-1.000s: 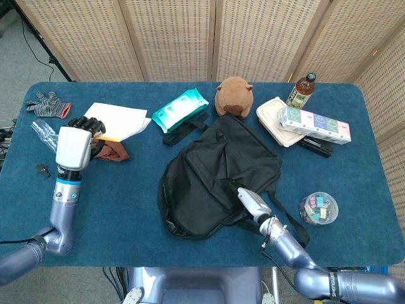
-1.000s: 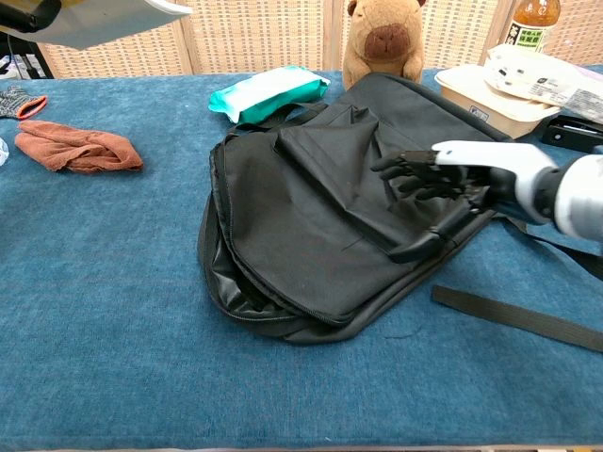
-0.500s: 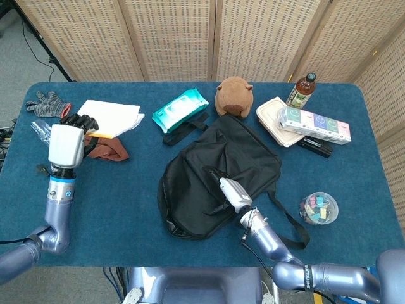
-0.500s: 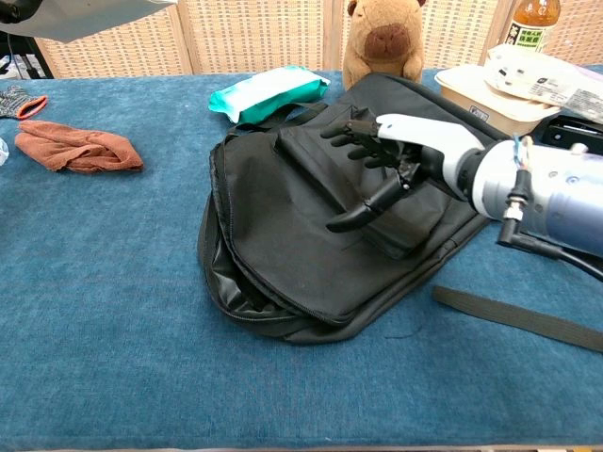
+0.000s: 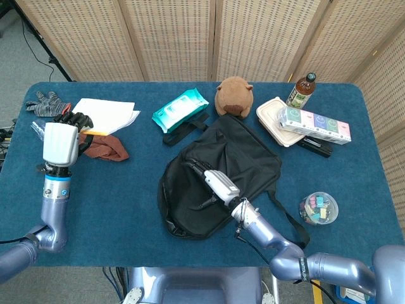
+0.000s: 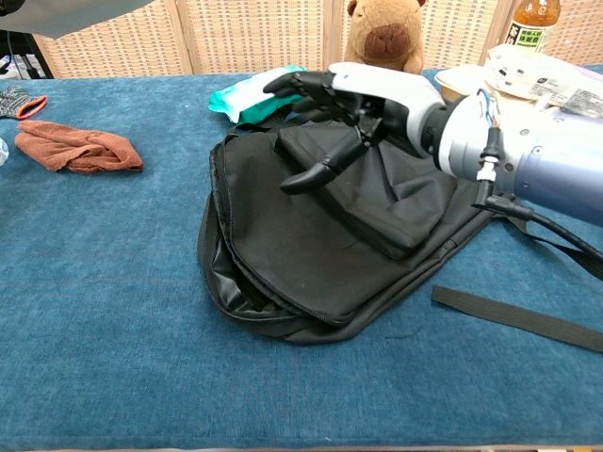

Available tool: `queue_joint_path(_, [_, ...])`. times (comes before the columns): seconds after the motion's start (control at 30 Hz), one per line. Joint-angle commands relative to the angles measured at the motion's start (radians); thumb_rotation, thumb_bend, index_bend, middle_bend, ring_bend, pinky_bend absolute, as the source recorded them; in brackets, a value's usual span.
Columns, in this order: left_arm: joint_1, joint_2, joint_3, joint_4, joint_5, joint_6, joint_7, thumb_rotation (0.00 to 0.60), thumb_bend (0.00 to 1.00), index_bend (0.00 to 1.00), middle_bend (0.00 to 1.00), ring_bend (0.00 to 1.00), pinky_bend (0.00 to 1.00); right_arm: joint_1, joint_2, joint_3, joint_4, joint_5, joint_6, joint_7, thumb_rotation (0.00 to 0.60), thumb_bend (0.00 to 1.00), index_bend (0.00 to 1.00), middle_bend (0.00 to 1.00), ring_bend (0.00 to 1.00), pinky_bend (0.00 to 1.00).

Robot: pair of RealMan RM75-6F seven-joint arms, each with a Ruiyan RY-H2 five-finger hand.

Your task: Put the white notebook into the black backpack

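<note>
On the table: blue cloth-covered table (image 5: 126, 209), folding screens behind it.
Backpack: black backpack (image 5: 215, 171) lies flat at the middle of the table, one strap (image 6: 518, 318) trailing toward the right front edge.
Right hand: right hand (image 5: 212, 183) is over the backpack's middle, fingers spread with nothing between them. In the chest view the fingers (image 6: 316, 89) reach over the front pocket flap, the thumb pointing down at the fabric; whether any fingertip touches it cannot be told.
Left hand: left hand (image 5: 58, 140) is raised at the far left of the table, fingers curled over the near edge of the white notebook (image 5: 104, 116) and gripping it.
Notebook: tilted, held above the table's left rear area, well apart from the backpack. An orange edge shows under the white cover.
Under the notebook: rust-coloured cloth (image 5: 107, 150) on the table just beside the left hand.
Rear row: grey glove (image 5: 43, 104) at the left corner, teal wipes pack (image 5: 180, 109), brown plush toy (image 5: 234, 95), bottle (image 5: 302, 89).
Right side: white food box (image 5: 275, 120) with a pack of tissues (image 5: 314, 123) lying on it; round tub of clips (image 5: 318, 208) nearer the front.
</note>
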Motion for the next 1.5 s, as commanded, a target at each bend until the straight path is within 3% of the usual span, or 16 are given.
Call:
queue_joint_path(0.03, [0.002,0.002,-0.001,-0.003,-0.001,0.002,-0.004,0.600,0.58,0.82,0.61,0.51,0.60,0.029,-0.002,-0.006,0.034,-0.084,0.008,0.047,0.600,0.00,0.11,0.04,0.00,0.00])
queue_joint_path(0.1, [0.003,0.005,-0.003,-0.006,-0.002,0.004,-0.006,0.600,0.58,0.82,0.61,0.51,0.60,0.041,-0.007,-0.013,0.050,-0.121,0.019,0.057,0.600,0.00,0.14,0.04,0.00,0.00])
queue_joint_path(0.23, [0.007,0.014,-0.007,-0.009,-0.005,0.007,-0.011,0.600,0.58,0.82,0.61,0.51,0.60,0.082,-0.031,-0.081,0.123,-0.335,0.110,0.025,0.600,0.00,0.17,0.04,0.00,0.00])
queue_joint_path(0.4, [0.009,0.016,-0.005,-0.010,-0.006,0.005,-0.013,0.600,0.58,0.82,0.61,0.51,0.60,0.117,-0.064,-0.136,0.220,-0.465,0.190,-0.007,0.600,0.00,0.19,0.04,0.00,0.00])
queue_joint_path(0.73, [0.013,0.013,-0.003,-0.003,-0.011,0.001,-0.017,0.600,0.58,0.82,0.61,0.51,0.60,0.177,-0.124,-0.178,0.355,-0.524,0.210,-0.095,0.600,0.01,0.18,0.03,0.00,0.00])
queue_joint_path(1.1, [0.015,0.015,-0.007,0.010,-0.020,-0.005,-0.030,0.600,0.58,0.82,0.61,0.51,0.60,0.232,-0.120,-0.228,0.429,-0.579,0.208,-0.170,0.600,0.20,0.19,0.02,0.00,0.00])
queue_joint_path(1.23, [0.015,0.013,-0.007,0.013,-0.020,-0.006,-0.037,0.600,0.58,0.82,0.61,0.51,0.60,0.247,-0.124,-0.240,0.452,-0.586,0.199,-0.216,0.600,0.22,0.19,0.02,0.00,0.00])
queue_joint_path(1.5, [0.017,0.014,-0.007,0.013,-0.020,-0.004,-0.037,0.600,0.58,0.82,0.61,0.51,0.60,0.256,-0.119,-0.272,0.489,-0.588,0.181,-0.281,0.600,0.32,0.27,0.03,0.00,0.00])
